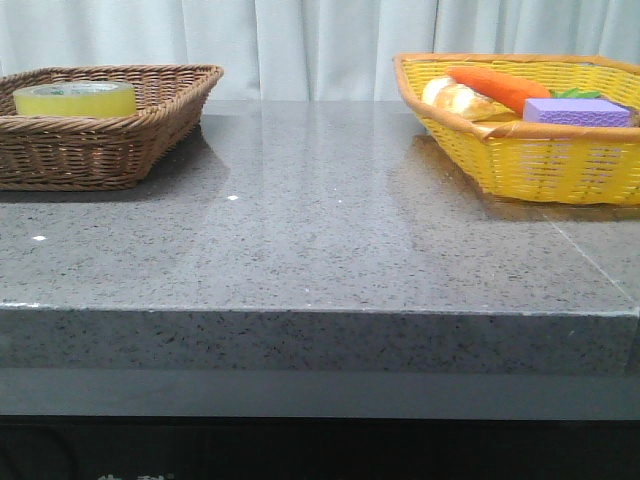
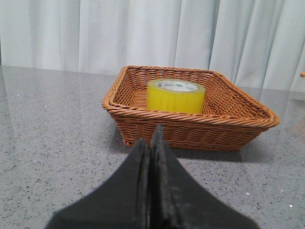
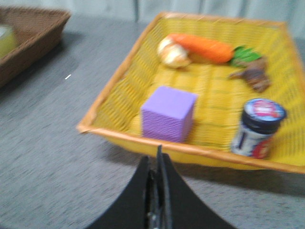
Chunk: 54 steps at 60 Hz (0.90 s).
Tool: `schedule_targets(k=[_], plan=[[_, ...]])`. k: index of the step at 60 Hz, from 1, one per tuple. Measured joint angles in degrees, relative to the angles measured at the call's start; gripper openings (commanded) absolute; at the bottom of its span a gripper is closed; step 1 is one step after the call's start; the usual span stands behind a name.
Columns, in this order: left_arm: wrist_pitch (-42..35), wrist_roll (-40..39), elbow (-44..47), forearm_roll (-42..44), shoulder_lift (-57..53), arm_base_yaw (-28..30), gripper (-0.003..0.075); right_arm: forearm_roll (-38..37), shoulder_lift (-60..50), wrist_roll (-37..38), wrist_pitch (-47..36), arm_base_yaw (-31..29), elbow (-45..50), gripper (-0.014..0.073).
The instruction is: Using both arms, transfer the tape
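The tape [image 1: 74,98] is a chunky yellow roll lying flat inside the brown wicker basket [image 1: 150,125] at the table's far left. In the left wrist view the tape [image 2: 176,95] sits in the middle of that basket [image 2: 143,121], straight ahead of my left gripper [image 2: 151,143], which is shut with nothing in it and is short of the basket's near wall. My right gripper [image 3: 157,160] is also shut and empty, just in front of the yellow basket [image 3: 119,95]. Neither arm shows in the front view.
The yellow basket [image 1: 560,165] at the far right holds a carrot [image 1: 497,87], a pale bread roll [image 1: 455,97], a purple block [image 1: 578,111] and, in the right wrist view, a small jar [image 3: 258,128]. Grey speckled tabletop [image 1: 320,220] lies between the baskets.
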Motion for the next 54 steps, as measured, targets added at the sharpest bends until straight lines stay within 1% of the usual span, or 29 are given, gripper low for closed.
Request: schedule_targets(k=[13,24,54], plan=[[0.0,0.0,0.0,0.0,0.0,0.0,-0.002,0.0,-13.74,0.0,-13.0,-6.61,17.28,-0.0067],[0.0,0.0,0.0,0.0,0.0,0.0,-0.002,0.0,-20.36,0.0,-17.75,-8.52,25.89,-0.0067],[0.0,0.0,0.0,0.0,0.0,0.0,-0.002,0.0,-21.39,0.0,-17.77,-8.52,26.73,-0.0067]])
